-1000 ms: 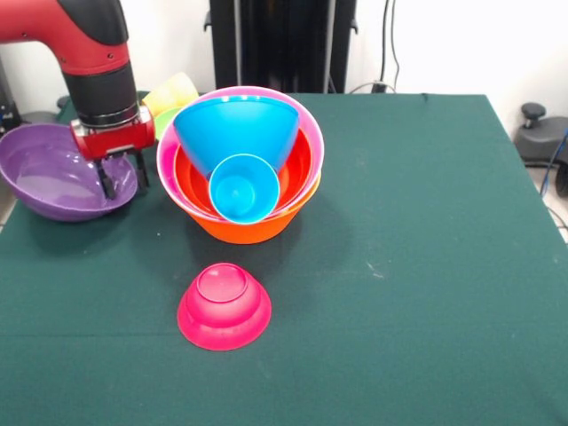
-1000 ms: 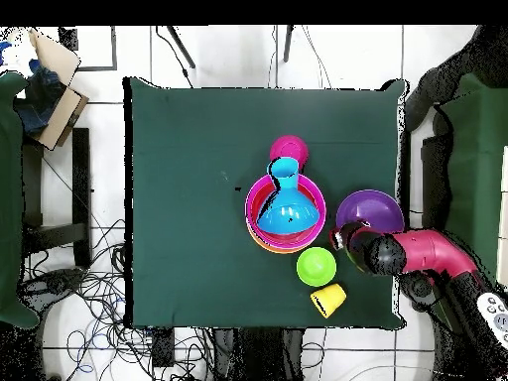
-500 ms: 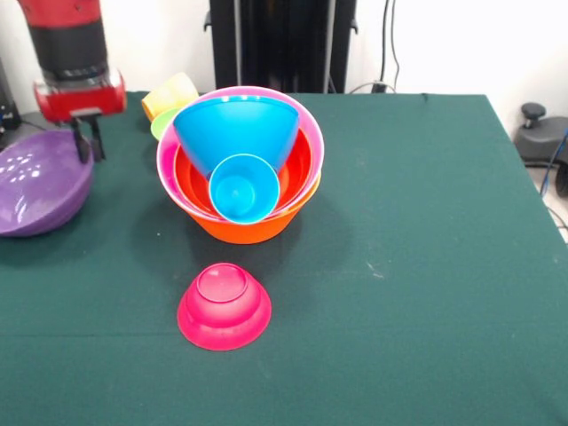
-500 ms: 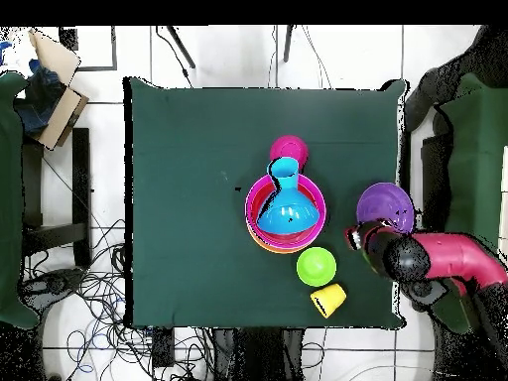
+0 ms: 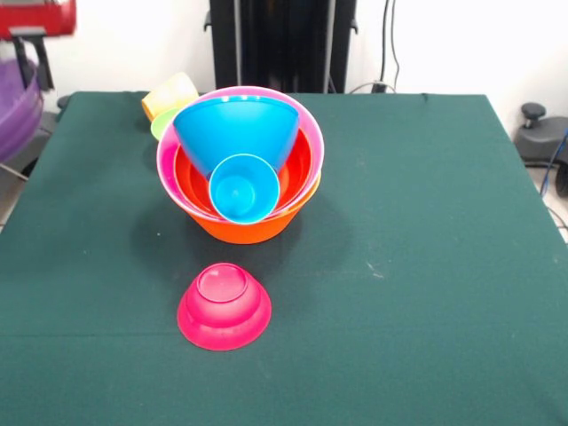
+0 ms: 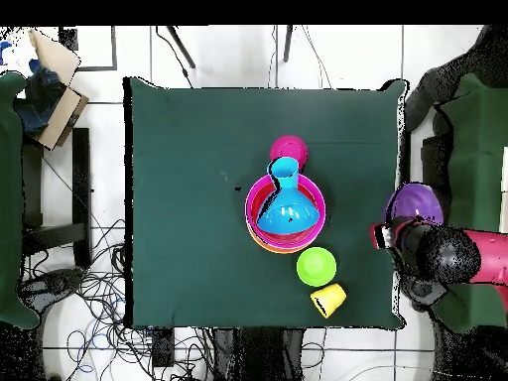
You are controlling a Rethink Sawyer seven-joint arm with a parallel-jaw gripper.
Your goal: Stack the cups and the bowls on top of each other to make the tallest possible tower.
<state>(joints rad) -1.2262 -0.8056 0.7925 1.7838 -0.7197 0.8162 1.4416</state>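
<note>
Front view: the gripper point(image 5: 27, 40) sits at the upper left corner, off the table point(image 5: 426, 266) edge, its fingers pinching the rim of the purple bowl point(image 5: 16, 111), which hangs tilted below it. Well away from the gripper stands the tower point(image 5: 241, 164): orange bowl point(image 5: 253, 229) as base, pink and red-orange bowls nested inside, a blue bowl point(image 5: 235, 129) tipped on top, the light blue cup point(image 5: 243, 188) leaning at its front. The magenta bowl point(image 5: 224, 306) lies upside down in front of the tower. The yellow cup point(image 5: 169, 93) and green bowl point(image 6: 317, 266) lie between gripper and tower.

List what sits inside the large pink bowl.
Inside the pink bowl sits a red-orange bowl, holding a tilted blue bowl and light blue cup. Anything beneath these is covered.
</note>
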